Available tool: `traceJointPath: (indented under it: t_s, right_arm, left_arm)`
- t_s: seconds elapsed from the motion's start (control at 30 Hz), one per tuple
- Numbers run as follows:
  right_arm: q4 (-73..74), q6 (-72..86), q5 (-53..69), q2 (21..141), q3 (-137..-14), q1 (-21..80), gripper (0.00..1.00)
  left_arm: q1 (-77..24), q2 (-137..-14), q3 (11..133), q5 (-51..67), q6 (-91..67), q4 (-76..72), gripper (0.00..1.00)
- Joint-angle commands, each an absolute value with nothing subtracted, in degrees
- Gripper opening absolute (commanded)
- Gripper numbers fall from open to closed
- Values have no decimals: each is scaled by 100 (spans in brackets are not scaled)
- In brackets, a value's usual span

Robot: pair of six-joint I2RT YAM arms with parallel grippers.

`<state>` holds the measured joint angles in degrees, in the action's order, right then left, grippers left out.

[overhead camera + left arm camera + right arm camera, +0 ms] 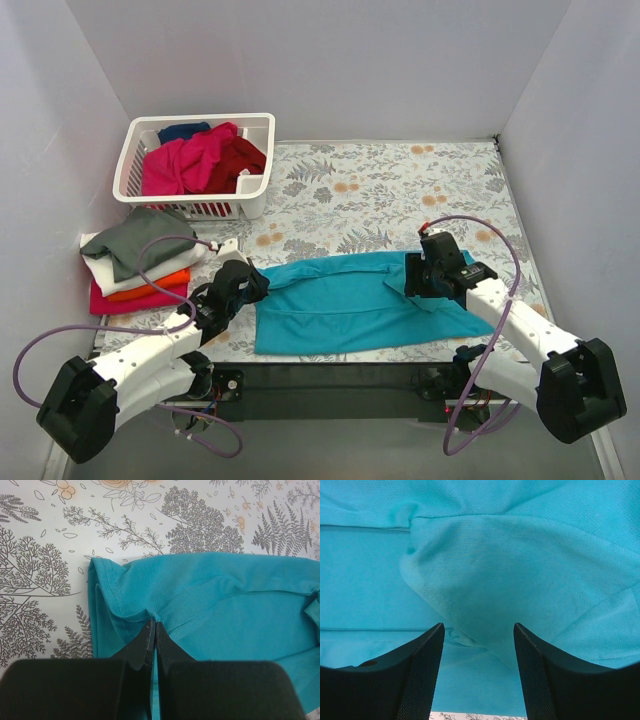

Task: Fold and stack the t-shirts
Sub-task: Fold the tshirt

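While seemingly three shirts [200, 157] fill the basket [254, 196], left gripper [153, 624] pinches teal t-shirt [335, 300], right gripper [478, 626] gapes.

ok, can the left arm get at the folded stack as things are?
Probably yes, but not right away. The folded stack sits just left of the left end effector, with only the arm's own cable looping over it. That end effector is shut on the edge of the teal shirt, so it must let go first.

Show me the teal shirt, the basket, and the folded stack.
teal t-shirt [340, 300], top view, middle of its body.
white basket [254, 200], top view, near right corner of its wall.
folded stack [140, 240], top view, its grey top layer.
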<state>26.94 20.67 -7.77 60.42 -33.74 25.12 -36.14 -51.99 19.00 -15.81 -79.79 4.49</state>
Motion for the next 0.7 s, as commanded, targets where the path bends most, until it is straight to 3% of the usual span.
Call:
traceJointPath:
  t_s: [0.0,0.3,0.67]
  right_arm:
    - [2497,2180,-1002,6117,-3322,2557,52]
    - [2057,2206,-747,6372,-3287,2900,50]
    - [1995,2285,-1292,6961,-3445,3252,45]
  left_arm:
    - [-3630,-5229,1811,-1503,-7963,343,0]
    - [-3639,-5229,1775,-1477,-7945,281,0]
    - [-3630,-5115,1732,-1468,-7937,325,0]
